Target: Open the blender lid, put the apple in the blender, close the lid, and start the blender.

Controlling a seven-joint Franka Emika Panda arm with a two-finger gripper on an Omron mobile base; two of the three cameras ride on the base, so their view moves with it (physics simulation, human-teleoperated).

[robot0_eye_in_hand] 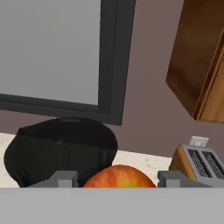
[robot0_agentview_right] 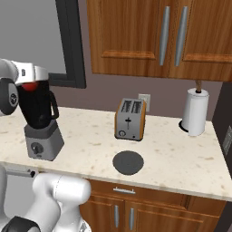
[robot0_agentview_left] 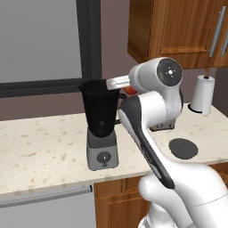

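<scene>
Pincer [robot0_eye_in_hand: 118, 177] clamps the red apple [robot0_eye_in_hand: 119, 176] right beside the open rim of the blender [robot0_agentview_left: 101, 120], whose lid [robot0_agentview_left: 183, 148] lies off on the tabletop [robot0_agentview_left: 44, 147], so dropping it in, re-lidding and starting seem left.

jar mouth: open | blender lid [robot0_agentview_left: 183, 148]: aside on counter [robot0_agentview_left: 44, 147]

The arm is hiding most of the apple [robot0_agentview_left: 130, 90] in the left base view. The picture's edge is cutting the toaster [robot0_eye_in_hand: 200, 165] in the hand view.
</scene>
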